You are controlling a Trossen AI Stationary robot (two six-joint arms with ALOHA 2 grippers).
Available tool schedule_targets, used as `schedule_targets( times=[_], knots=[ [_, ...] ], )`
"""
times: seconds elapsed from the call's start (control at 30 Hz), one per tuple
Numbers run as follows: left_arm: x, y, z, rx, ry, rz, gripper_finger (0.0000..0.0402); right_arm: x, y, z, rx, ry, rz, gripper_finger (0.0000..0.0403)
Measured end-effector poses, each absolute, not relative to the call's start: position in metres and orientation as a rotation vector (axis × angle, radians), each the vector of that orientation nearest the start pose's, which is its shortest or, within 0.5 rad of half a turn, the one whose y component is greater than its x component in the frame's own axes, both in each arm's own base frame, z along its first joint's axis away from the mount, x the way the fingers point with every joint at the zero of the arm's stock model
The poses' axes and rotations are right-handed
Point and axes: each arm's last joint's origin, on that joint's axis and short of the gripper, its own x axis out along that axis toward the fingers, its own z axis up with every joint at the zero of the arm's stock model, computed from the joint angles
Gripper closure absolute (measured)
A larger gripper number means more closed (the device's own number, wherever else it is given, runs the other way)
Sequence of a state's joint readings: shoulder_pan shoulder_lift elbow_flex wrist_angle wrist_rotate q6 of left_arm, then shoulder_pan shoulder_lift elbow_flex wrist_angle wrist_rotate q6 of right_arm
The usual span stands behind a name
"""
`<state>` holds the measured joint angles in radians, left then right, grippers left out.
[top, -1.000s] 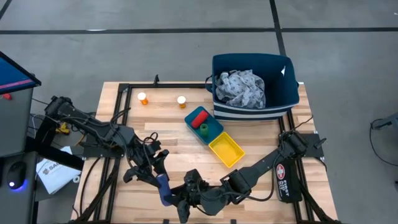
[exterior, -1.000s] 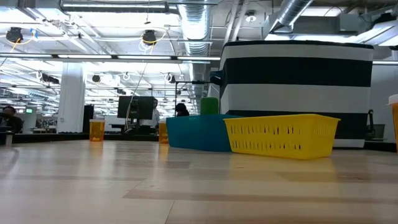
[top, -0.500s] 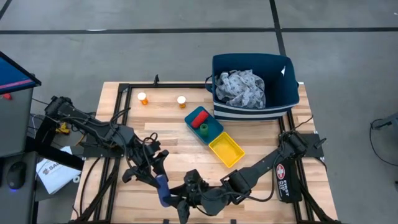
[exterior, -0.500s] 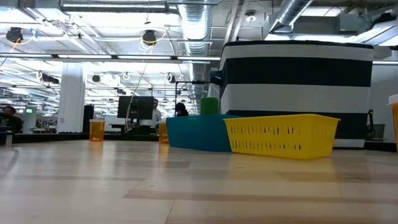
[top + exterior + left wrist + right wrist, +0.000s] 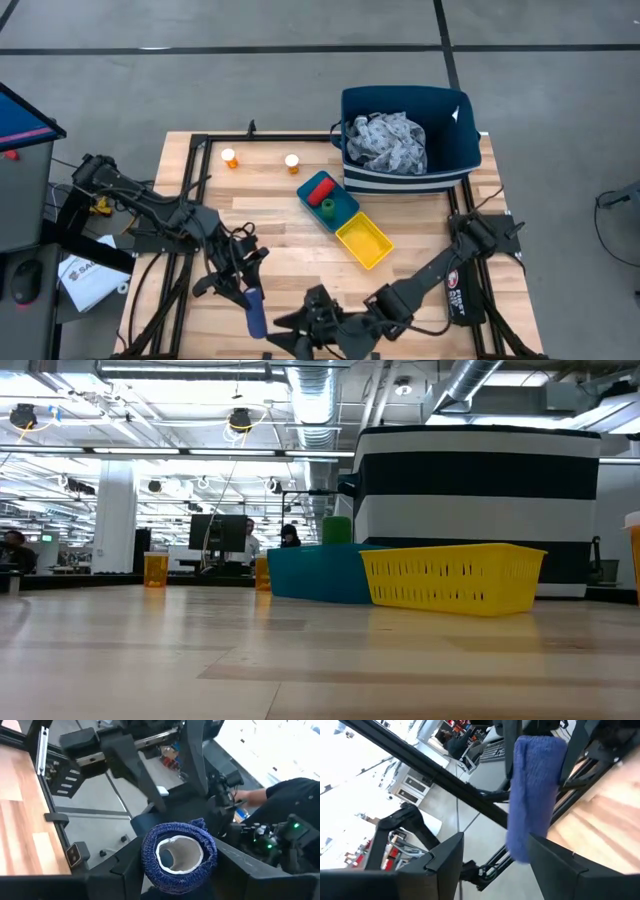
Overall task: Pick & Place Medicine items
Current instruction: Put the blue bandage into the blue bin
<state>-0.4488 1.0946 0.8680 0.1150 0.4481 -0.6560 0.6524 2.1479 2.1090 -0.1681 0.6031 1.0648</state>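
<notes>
Pale wood planks with a soft sheen make up the worktop [image 5: 290,225], and the yellow tray [image 5: 452,577] shows as perforated plastic mesh beside the smooth teal plastic tray [image 5: 318,573]. Crumpled patterned cloth [image 5: 387,141] fills the matt blue bin [image 5: 460,150], whose outer wall carries dark and white stripes. The blue roll [image 5: 179,856] looks like rough knitted fabric around a pale smooth core, set between matt black fingers [image 5: 125,865].

The right claw [image 5: 290,325] runs partly off the high view's lower edge. In the low view, an orange bottle [image 5: 634,555] is cut by the picture's side, and distant people are too small to make out.
</notes>
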Motion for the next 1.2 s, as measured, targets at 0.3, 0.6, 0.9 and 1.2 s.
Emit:
schedule_targets(
  times=[0.3,0.6,0.9,1.2],
  knots=[
    [0.226,-0.096,0.324,-0.433,0.328,-0.575,0.0229,0.365,0.340,0.349,1.134,0.284,-0.022,0.0199],
    [0.243,-0.032,0.320,-0.288,0.249,-0.176,0.0229,0.311,0.374,0.323,1.265,0.523,-0.165,0.0206],
    [0.282,0.027,0.328,-0.192,0.322,0.047,0.0229,0.279,0.372,0.305,1.254,0.642,-0.395,0.0204],
    [0.318,0.039,0.332,-0.138,0.444,0.027,0.0229,0.250,0.368,0.307,1.238,0.605,-0.519,0.0206]
  ],
)
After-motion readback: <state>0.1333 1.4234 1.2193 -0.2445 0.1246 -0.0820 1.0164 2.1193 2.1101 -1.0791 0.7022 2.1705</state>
